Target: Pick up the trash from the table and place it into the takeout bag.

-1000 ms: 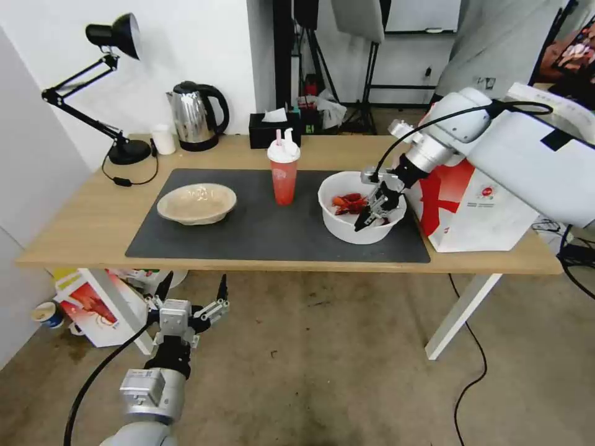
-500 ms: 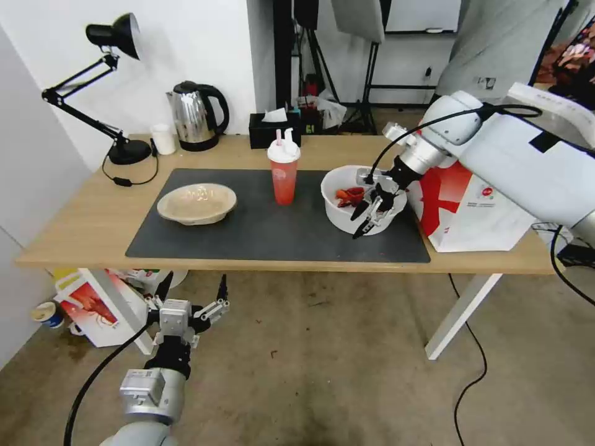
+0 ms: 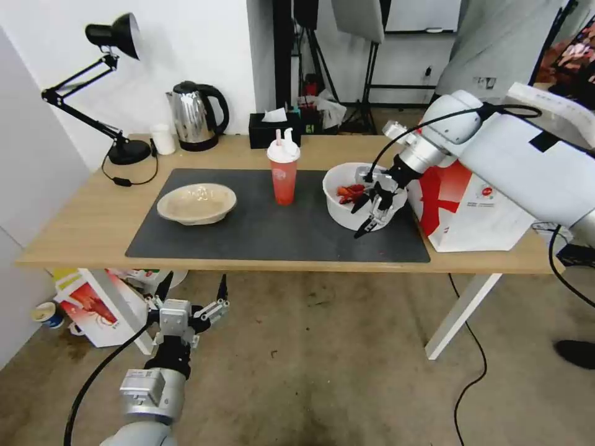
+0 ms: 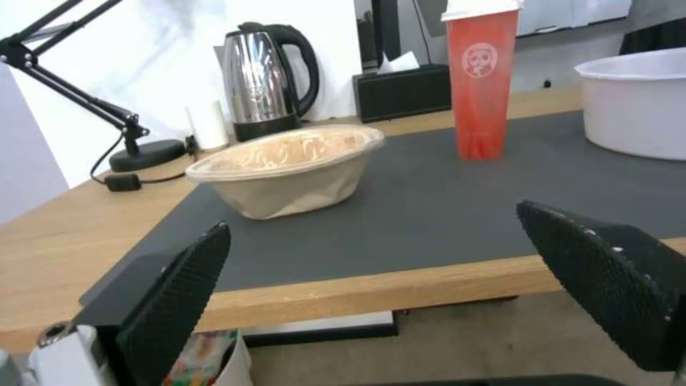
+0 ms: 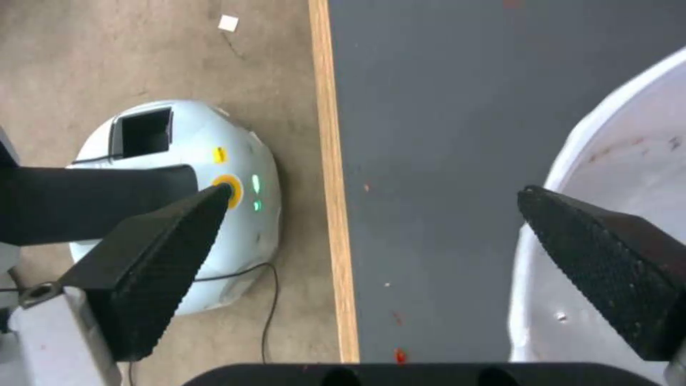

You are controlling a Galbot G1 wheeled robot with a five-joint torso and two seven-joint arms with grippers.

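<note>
The jaws of the right gripper [image 3: 367, 214] stand wide apart and hold nothing, straddling the near wall of the deep white bowl [image 3: 347, 207]: in the right wrist view one finger pad [image 5: 608, 268] lies over the bowl's white inside while the other hangs beyond the table's edge, over the floor and the white robot base; whether either pad touches the wall cannot be told. The bowl holds red crayfish shells [image 3: 349, 192] and sits on the mat at the right end of the table [image 3: 80, 229], just beside the takeout bag [image 3: 471, 207], whose top is hidden behind the right arm, so its contents cannot be seen. The red drink cup [image 3: 284, 174] with its white lid stands upright mid-mat, and the shallow tan pulp bowl [image 3: 196, 202] rests toward the mat's left; both are well apart from the gripper. The left gripper [image 3: 191, 290] hangs below the table's front edge, its jaws spread open and empty, facing the pulp bowl.
</note>
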